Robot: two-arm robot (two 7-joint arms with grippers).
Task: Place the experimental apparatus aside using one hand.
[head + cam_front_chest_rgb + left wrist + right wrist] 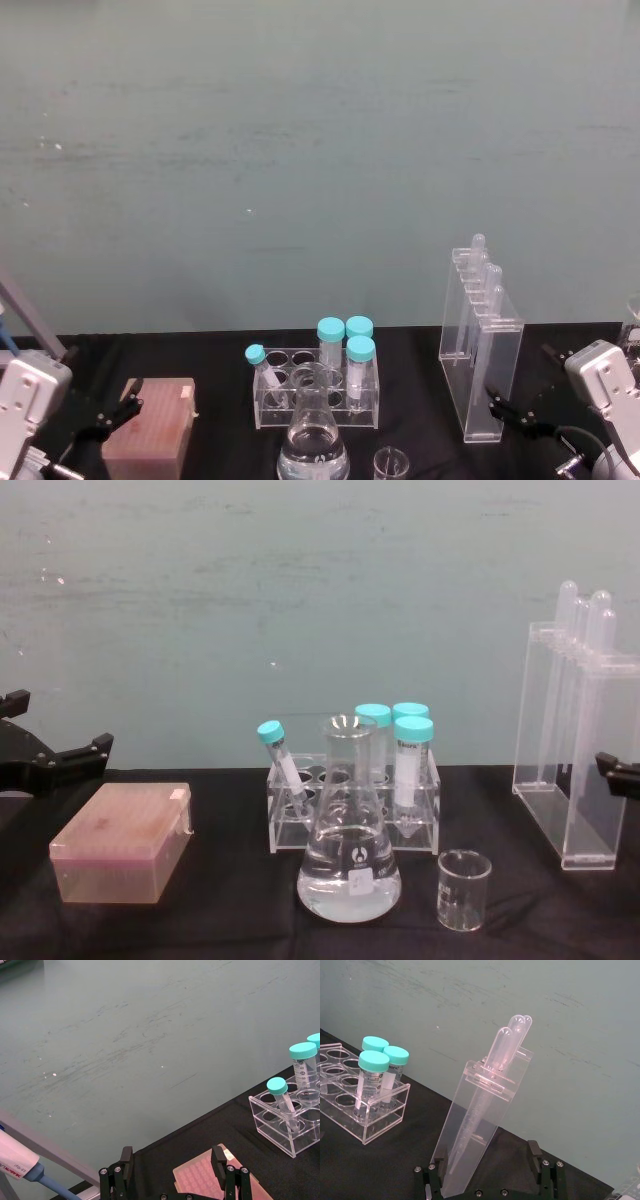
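The tall, clear acrylic stand (480, 350), a slim flat-walled box shape, is standing upright on the right part of the black cloth-covered table (220, 920). It is carrying long translucent plastic tubes with rounded bulb tops (512, 1042) that are hanging down inside it. The black two-finger right gripper (485, 1165) is sitting low beside the stand's right face with its fingers spread apart. The stand's base is showing between them in the right wrist view, and whether a finger is touching the acrylic cannot be told. Left of the stand and nearer the robot, the small, empty cylindrical glass beaker (464, 890) is standing just beside the large conical glass flask (349, 860), whose wide base is holding clear liquid. Behind the flask, a clear acrylic rack with round holes (262, 408) is holding smooth plastic tubes with teal screw caps (413, 760), one of them leaning. Well to the left, a translucent pink rectangular plastic box (120, 855) is lying on the cloth. The black left gripper (171, 1162) is hanging by the box with its fingers also held apart, gripping nothing.
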